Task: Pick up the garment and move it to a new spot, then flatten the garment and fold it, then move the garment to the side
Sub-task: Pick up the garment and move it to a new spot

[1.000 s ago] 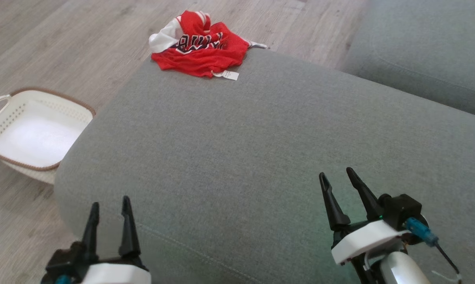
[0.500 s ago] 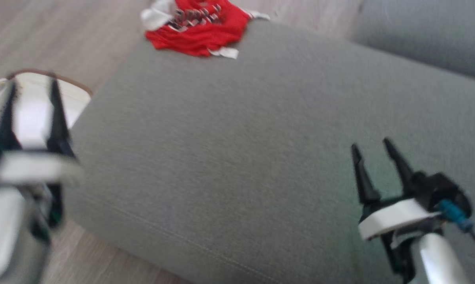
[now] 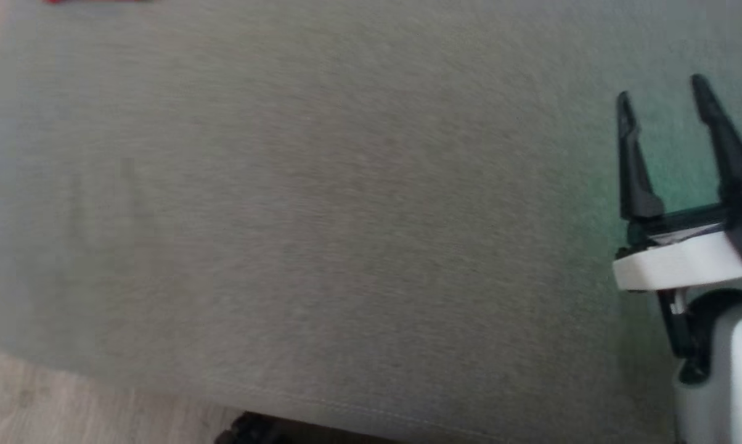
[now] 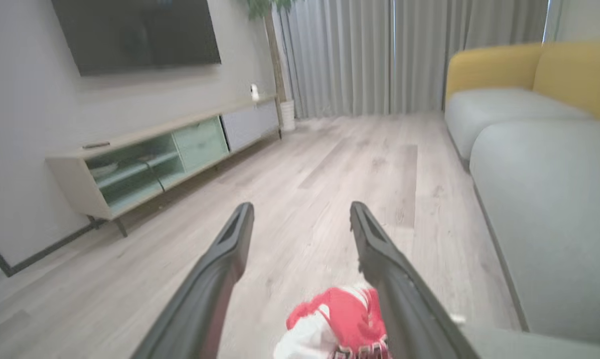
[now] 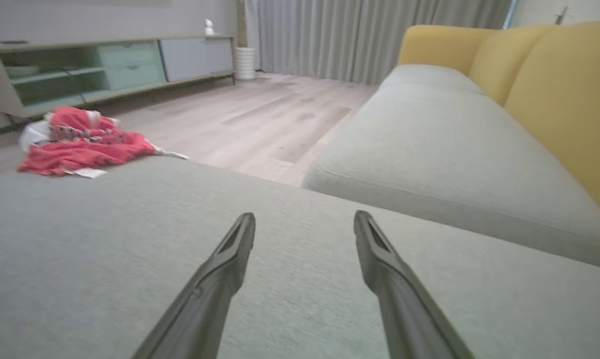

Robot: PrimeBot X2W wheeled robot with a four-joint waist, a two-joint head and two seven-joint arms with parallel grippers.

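wide bare grey cushion [image 3: 322,234] across head view, clear passage over it, right gripper [image 3: 661,89] at right edge, crumpled red garment [image 5: 80,144] at far edge, upper left of right wrist view, sofa seat [image 5: 444,144] and yellow backrest [image 5: 564,99] blocking right, open floor [image 5: 270,114] between

Soft daylight filters through the curtains [image 4: 379,55]; shadows are faint. The head view is smeared by motion blur, with a green glow on the grey cushion [image 3: 346,216]. Wrist views soften at their edges.
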